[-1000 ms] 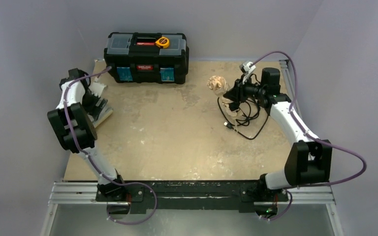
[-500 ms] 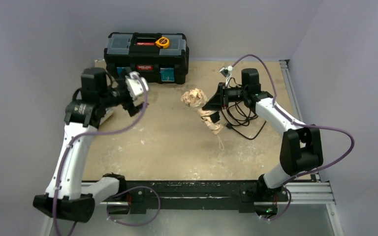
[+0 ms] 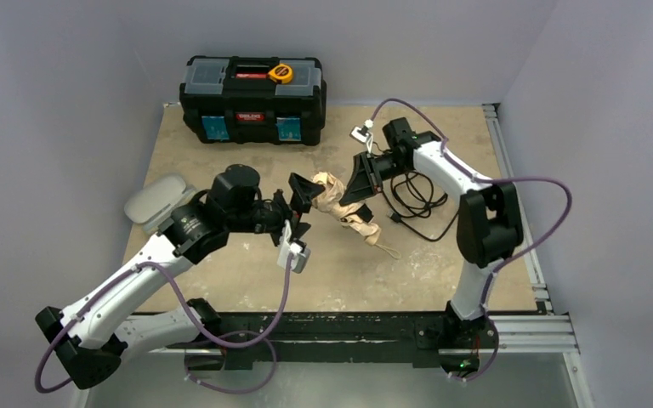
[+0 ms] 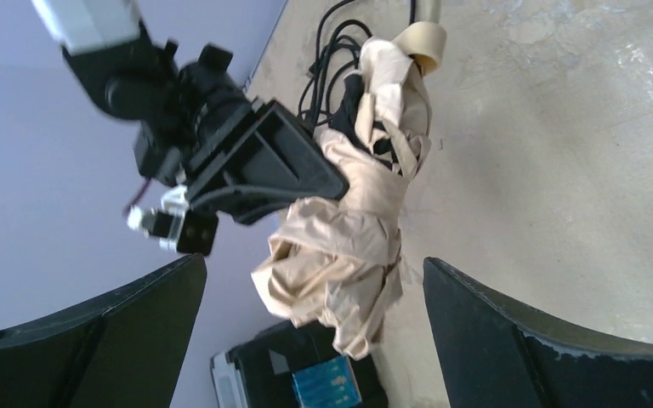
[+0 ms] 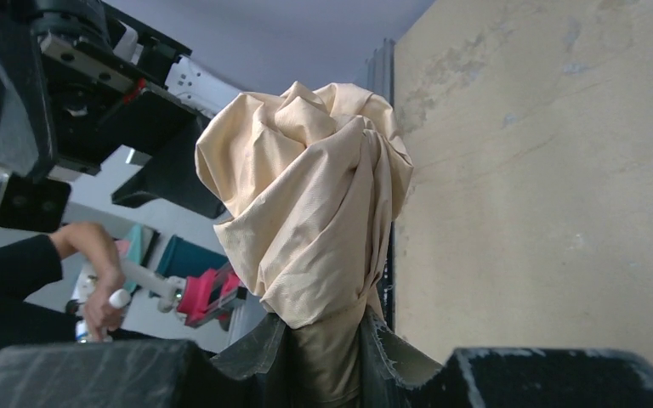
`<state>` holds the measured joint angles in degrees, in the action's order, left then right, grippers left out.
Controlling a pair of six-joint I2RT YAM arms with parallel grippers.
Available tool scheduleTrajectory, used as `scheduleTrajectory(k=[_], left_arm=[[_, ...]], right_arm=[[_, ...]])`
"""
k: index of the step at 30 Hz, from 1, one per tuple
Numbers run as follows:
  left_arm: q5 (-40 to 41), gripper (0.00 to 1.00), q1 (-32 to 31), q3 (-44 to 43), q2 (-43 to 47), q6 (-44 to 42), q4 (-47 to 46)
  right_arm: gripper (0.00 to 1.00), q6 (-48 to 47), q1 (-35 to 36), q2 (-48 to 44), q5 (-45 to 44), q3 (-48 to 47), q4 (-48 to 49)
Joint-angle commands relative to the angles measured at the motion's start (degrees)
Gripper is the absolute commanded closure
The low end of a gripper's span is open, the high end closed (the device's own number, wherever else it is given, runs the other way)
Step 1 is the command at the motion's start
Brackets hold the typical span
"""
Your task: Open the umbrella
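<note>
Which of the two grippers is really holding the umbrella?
The right gripper, shut on the umbrella. The left gripper is open, its fingers apart around the fabric end.

From the right wrist camera you see only the bunched top of the crumpled beige fabric folding umbrella point(image 5: 306, 212). Its lower end sinks between the right gripper point(image 5: 327, 374) fingers and runs off the bottom edge. In the left wrist view the left gripper point(image 4: 313, 263) fingers are cropped at the bottom. The black plastic toolbox point(image 4: 251, 374) sits half hidden behind the fabric.
</note>
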<state>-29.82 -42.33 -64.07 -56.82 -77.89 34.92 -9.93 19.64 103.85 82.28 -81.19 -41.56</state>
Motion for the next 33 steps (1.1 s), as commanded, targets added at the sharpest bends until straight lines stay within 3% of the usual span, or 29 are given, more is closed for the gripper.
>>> scheduleTrajectory(k=[1, 4, 10, 18, 27, 30, 33], left_arm=[[2.32, 0.0, -3.93, 2.72, -2.31, -9.1, -5.05], [5.7, 0.0, -5.41, 4.24, -3.74, -9.2, -8.78], [9.26, 0.02, -6.01, 1.64, -4.06, -5.81, 0.36], [9.18, 0.01, -6.62, 5.89, -0.86, -6.33, 5.3], [18.69, 0.01, -9.88, 8.77, -5.28, -5.45, -4.14], [24.73, 0.09, -11.18, 10.38, -7.27, -3.68, -11.92], [32.25, 0.27, -12.33, 11.39, -8.84, -3.45, -17.49]], right_arm=[[1.0, -26.17, 1.81, 7.52, 11.32, -7.42, -37.11], [1.0, -29.91, 3.78, 5.53, 9.81, -7.88, -36.77], [1.0, -28.05, 5.15, 4.46, 11.18, -7.96, -36.72], [1.0, -25.27, 5.24, 4.52, 11.17, -8.59, -36.82], [1.0, -23.6, 6.91, 2.33, 11.24, -8.34, -36.71], [1.0, -23.51, 8.22, 1.24, 11.24, -8.55, -36.68], [1.0, -23.15, 8.97, 0.88, 11.33, -8.3, -37.0]])
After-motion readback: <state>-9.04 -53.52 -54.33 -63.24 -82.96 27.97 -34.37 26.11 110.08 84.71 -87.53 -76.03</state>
